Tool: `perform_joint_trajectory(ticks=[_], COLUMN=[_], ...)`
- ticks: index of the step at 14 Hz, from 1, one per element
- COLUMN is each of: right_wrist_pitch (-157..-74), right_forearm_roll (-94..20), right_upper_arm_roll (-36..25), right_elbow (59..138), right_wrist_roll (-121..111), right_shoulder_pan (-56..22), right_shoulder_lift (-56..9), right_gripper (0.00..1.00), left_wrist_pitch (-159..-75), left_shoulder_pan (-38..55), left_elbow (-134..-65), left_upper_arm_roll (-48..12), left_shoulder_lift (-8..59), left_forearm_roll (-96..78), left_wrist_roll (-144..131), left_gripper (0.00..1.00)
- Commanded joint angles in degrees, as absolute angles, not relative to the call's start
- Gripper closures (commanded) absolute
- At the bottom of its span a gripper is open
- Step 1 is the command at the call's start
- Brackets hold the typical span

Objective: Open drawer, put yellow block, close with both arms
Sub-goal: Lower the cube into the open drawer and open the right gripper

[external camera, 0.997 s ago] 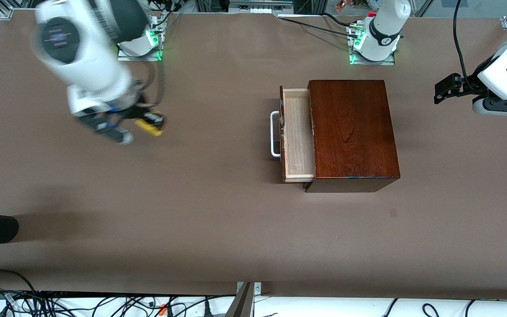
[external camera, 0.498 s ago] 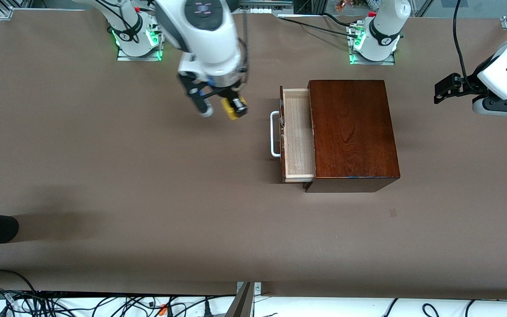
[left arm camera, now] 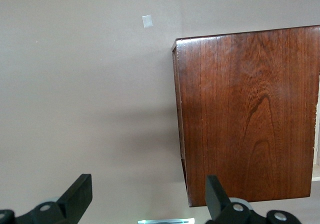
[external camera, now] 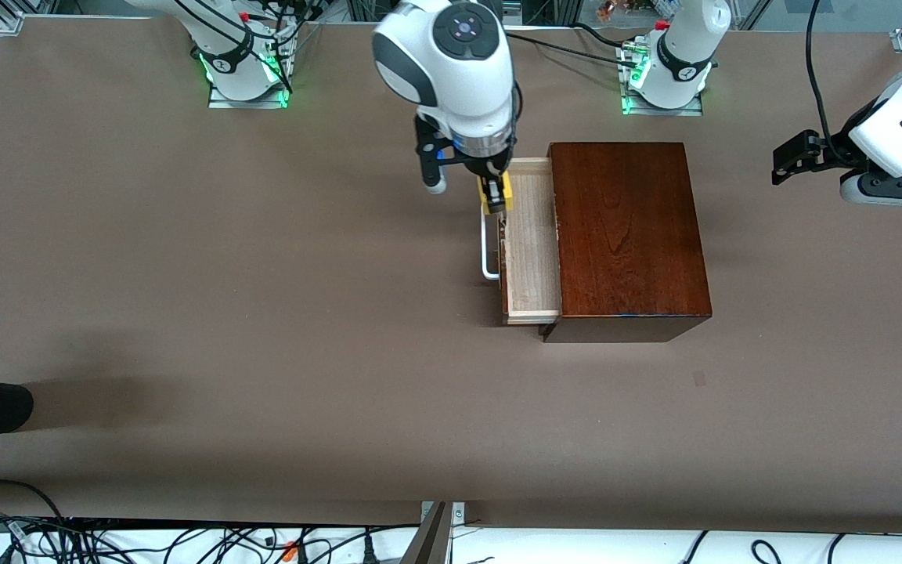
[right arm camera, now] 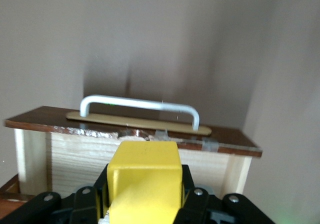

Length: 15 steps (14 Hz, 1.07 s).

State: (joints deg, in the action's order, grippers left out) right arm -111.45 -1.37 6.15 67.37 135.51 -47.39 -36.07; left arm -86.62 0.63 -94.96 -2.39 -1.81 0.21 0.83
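A: Yellow showed between the fingers of the right gripper [external camera: 494, 196]; it was clamped tight on the yellow block [external camera: 496, 195], and both hung over the drawer [external camera: 531, 243], at the tray's end toward the robot bases, just inside the dark front.

B: Which way did the open tray lie from the block?

A: Straight below, I judged; in the right wrist view the block [right arm camera: 145, 181] sat above the pale wood with the white handle [right arm camera: 139, 108] just past it; the tray's long axis ran toward the front camera, alongside the wooden box [external camera: 627, 235].

B: And the other arm?

A: Waiting; the left gripper [left arm camera: 147, 199] stood wide open and empty near the box's end toward the left arm's side of the table; the right arm was plainly the nearer to the tray.
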Motion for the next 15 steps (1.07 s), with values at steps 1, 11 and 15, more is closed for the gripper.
perform_joint_trajectory(ticks=[1, 11, 15], right_wrist_pitch=[-114.3, -122.2, -121.9], right_forearm_roll=[-1.5, -1.5, -1.6], right_upper_arm_roll=[5.4, 5.4, 5.4], right_elbow=[64.4, 64.5, 64.6], right_wrist_roll=[139.8, 142.1, 142.0], right_shoulder_pan=[-49.7, -52.1, -52.1], right_shoulder_lift=[-39.5, -47.2, -47.2], right_gripper=[1.00, 1.00, 0.00], left_wrist_pitch=[-85.5, -85.5, -85.5], left_shoulder_pan=[0.7, 0.7, 0.6], left_elbow=[-94.0, -94.0, -94.0], left_upper_arm_roll=[-2.5, -2.5, -2.5], left_shoulder_lift=[-1.9, -1.9, -1.8], left_forearm_roll=[1.6, 1.6, 1.6], left_wrist_roll=[1.8, 1.9, 1.9], left_gripper=[0.00, 0.00, 0.00])
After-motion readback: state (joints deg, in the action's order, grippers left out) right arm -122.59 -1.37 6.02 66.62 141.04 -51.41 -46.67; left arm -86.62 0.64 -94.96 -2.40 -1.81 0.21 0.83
